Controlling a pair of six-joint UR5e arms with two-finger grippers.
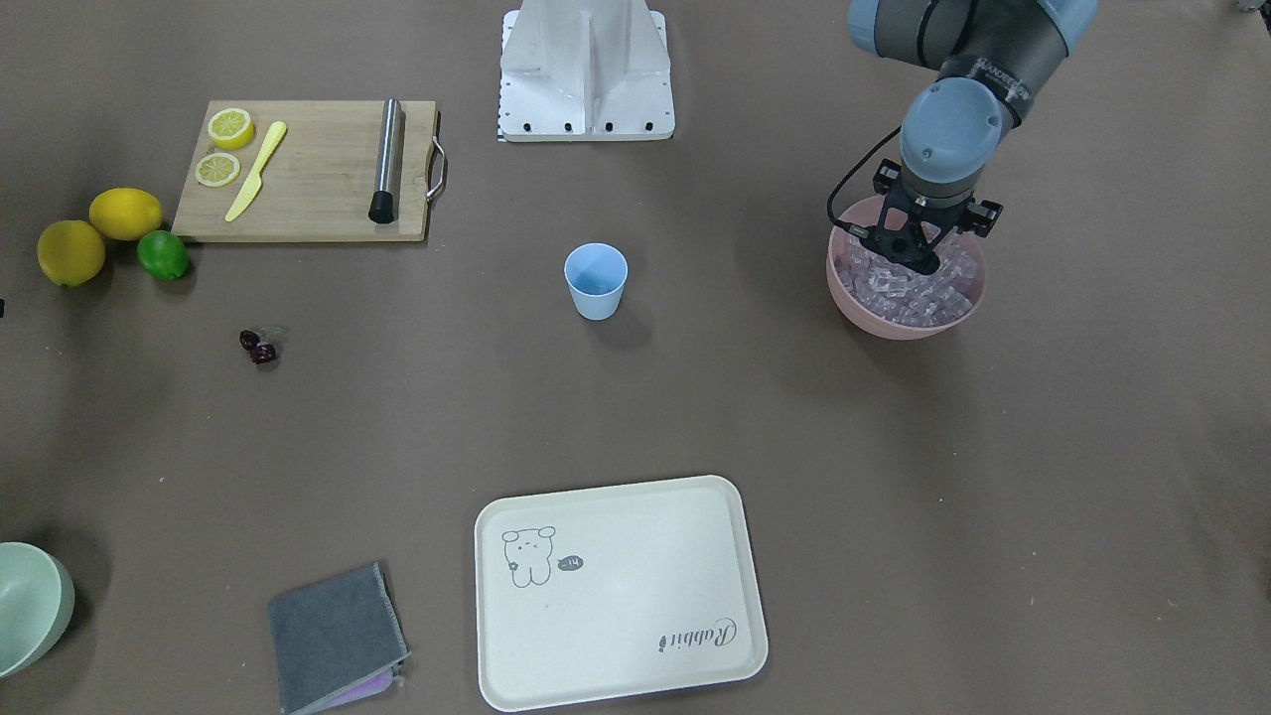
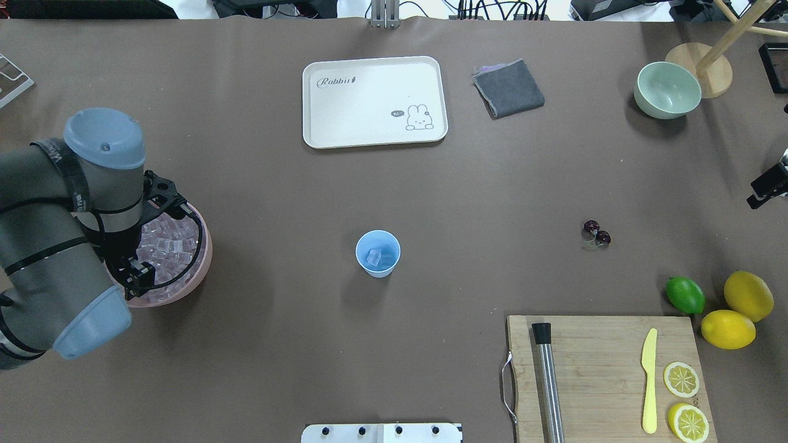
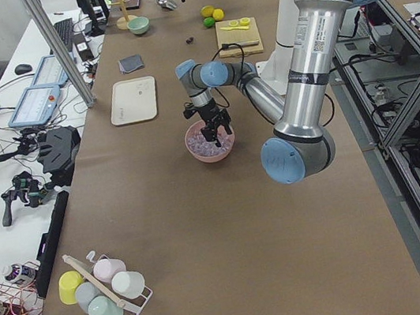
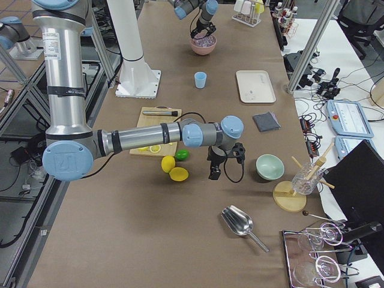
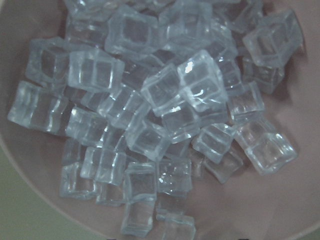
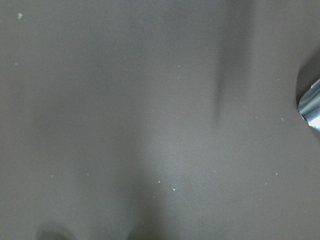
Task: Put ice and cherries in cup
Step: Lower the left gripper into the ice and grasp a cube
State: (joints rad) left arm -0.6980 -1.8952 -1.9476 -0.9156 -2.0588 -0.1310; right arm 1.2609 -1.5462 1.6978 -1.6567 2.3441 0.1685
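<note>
Task is judged partly done: one ice cube (image 2: 373, 257) is seen inside the cup (image 2: 389, 248), while the cherries (image 2: 596, 233) are found on the table (image 2: 480, 184), well apart from it. The pink bowl (image 1: 899, 323) is heaped with ice (image 5: 165, 95). The left gripper (image 1: 912, 256) is set among that ice, but it is open and holds nothing. The right gripper (image 2: 761, 189) is open and empty too.

Overhead and front views face each other, sharing the cup (image 2: 389, 263); the left wrist camera sits close above the ice (image 5: 160, 120).
</note>
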